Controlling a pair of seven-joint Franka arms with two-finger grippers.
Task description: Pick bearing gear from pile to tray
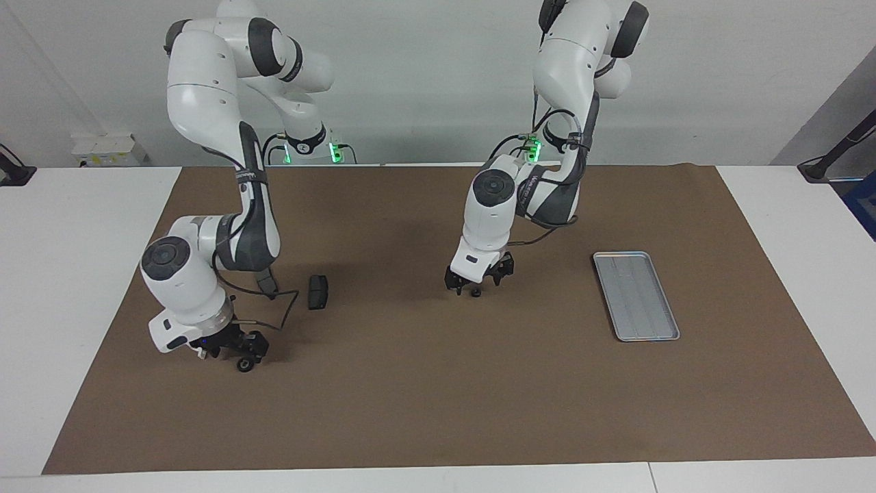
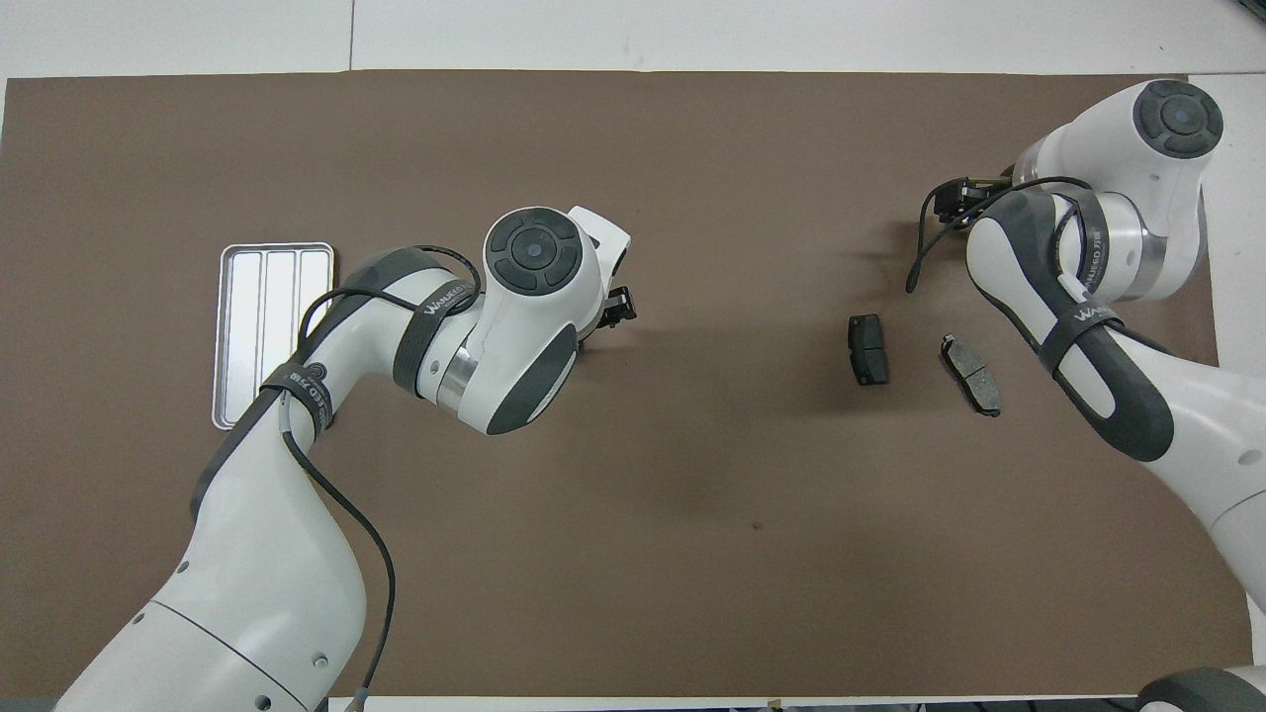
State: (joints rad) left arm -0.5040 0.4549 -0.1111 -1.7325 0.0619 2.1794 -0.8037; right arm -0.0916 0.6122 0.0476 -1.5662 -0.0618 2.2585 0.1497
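Left gripper (image 1: 475, 283) sits low over mid-mat, fingers wide open; right gripper (image 1: 241, 350) low at its end, grip unclear; tray (image 1: 635, 295) lies empty, brake pads (image 2: 868, 349) apart.

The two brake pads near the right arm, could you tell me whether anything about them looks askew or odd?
Nothing damaged. One brake pad lies squarely; the other brake pad, beside it toward the right arm's end, lies skewed at an angle. They do not touch.
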